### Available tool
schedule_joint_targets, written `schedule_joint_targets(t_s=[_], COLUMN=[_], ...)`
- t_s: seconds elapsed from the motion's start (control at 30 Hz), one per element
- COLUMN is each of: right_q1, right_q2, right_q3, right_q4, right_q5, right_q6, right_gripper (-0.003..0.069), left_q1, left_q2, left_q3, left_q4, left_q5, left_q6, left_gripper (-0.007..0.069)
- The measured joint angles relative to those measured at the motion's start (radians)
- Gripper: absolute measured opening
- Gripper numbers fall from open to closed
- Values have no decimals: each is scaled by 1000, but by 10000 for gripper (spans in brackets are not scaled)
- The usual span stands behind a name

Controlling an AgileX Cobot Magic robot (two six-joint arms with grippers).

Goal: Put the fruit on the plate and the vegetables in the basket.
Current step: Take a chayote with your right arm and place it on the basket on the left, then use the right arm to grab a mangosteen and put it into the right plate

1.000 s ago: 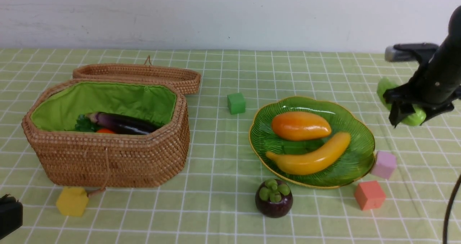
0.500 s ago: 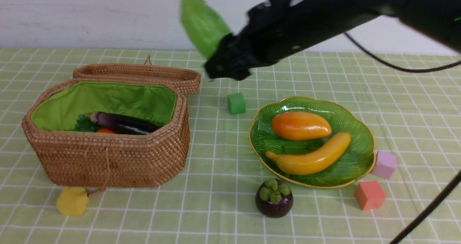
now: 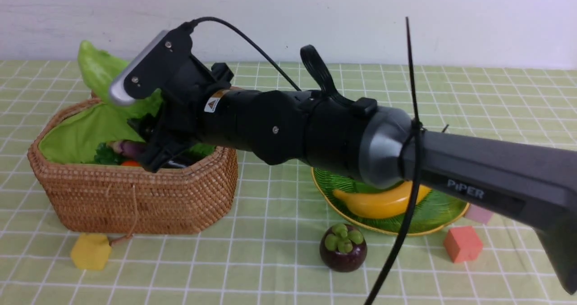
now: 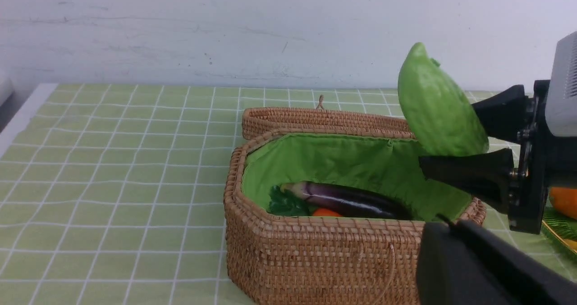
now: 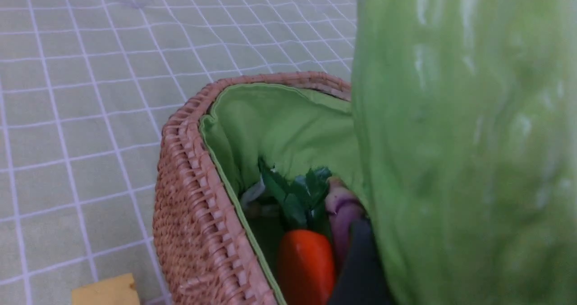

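- Front view: gourd (image 3: 97,73) hangs tilted above the far left side of the open basket (image 3: 135,197), pinched in the right gripper (image 3: 146,145). The right arm (image 3: 315,134) reaches across from the right and covers most of the plate (image 3: 432,215).
- Inside the basket, the eggplant (image 3: 128,148) and the carrot (image 3: 130,163) lie against the green lining.
- Banana (image 3: 378,201) lies on the plate, partly hidden by the arm. The mangosteen (image 3: 342,248) stands on the desk (image 3: 270,260) just in front of the plate, not on it.
- A yellow cube (image 3: 90,251) sits at the basket's front left corner. A red cube (image 3: 462,244) and a pink cube (image 3: 478,214) sit by the plate's right edge.
- Left wrist view: the gourd sits between the right gripper's two black fingers, pointed end up, over the basket's end nearest the plate and clear of the rim. The lid (image 4: 315,118) lies flat behind the basket. The eggplant lies lengthwise on the bottom, with the carrot at its near side. An orange edge of the mango (image 4: 563,201) shows on the plate. The left gripper (image 4: 446,237) is a dark shape low in the corner, pressed together and holding nothing.
- Right wrist view: the gourd fills the near side, blurred. Past it the basket's end is seen from above, with the carrot, its leaves and the eggplant's tip inside.
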Motion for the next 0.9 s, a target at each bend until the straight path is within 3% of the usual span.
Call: schedule_joint_targets(t_s=[0.07,0.17,0.4,0.6,0.77,0.9], right_q1=[0,0,-15,-93,-110,-81], right_q2=[-3,-21,-125,-308,-354,-350], right_q3=[0,0,0,0,1,78], right_q4=[22,38,36,-94,-320,-469], right_q5=[5,65,314,772,1098,1163], right_q6=[-1,-3,52,438,729,881], right_gripper=[608,671,600,311,69,3], left_q1=[0,0,0,0,0,0], left_q2=[0,0,0,0,0,0], left_q3=[0,0,0,0,0,0], left_q4=[-1,-5,-35,-189,-409,-519], left_q5=[0,-2,-3,-3,-4,-12], left_q6=[1,3,3,136,319,436], left_gripper=[-9,-9,-8,-8,-6,-5])
